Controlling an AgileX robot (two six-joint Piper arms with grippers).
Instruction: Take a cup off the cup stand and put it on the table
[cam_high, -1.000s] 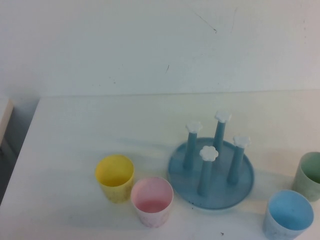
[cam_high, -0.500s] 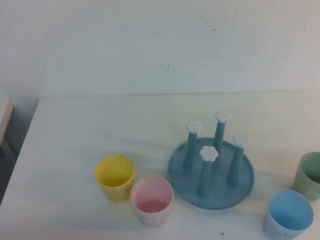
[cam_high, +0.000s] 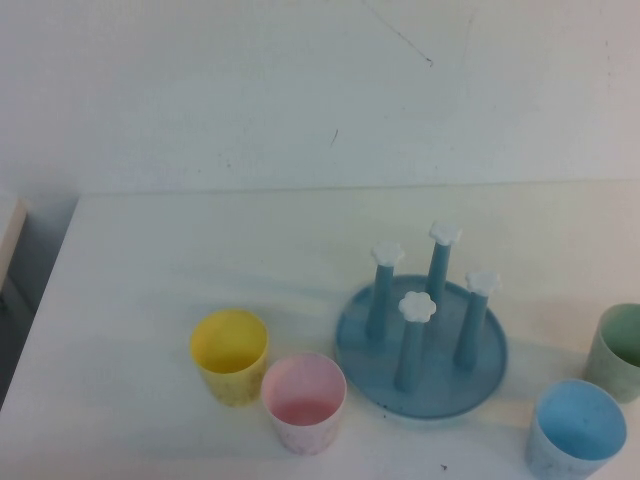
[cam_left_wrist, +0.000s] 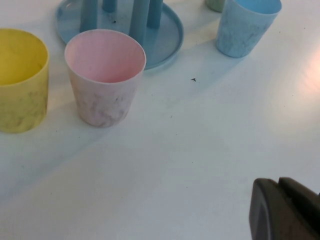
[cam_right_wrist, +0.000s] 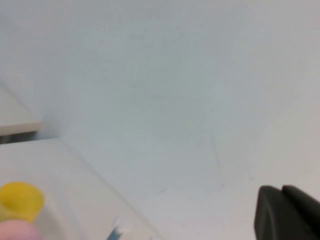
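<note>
The pale pink cup (cam_high: 304, 403) stands upright on the white table (cam_high: 150, 270), just left of the cup stand (cam_high: 445, 395). The stand's four blue pegs with white flower caps are bare. Neither gripper shows in the high view. In the left wrist view the pink cup (cam_left_wrist: 104, 75) stands in front of the stand (cam_left_wrist: 167, 37). The left gripper (cam_left_wrist: 278, 182) is shut and empty, low over bare table, well apart from the cup. The right gripper (cam_right_wrist: 281, 190) is shut and empty, raised and facing the wall.
A yellow cup (cam_high: 229, 355) stands close left of the pink one. A light blue cup (cam_high: 578, 430) and a green cup (cam_high: 622, 350) stand right of the stand near the table's right edge. The table's left edge lies at the far left.
</note>
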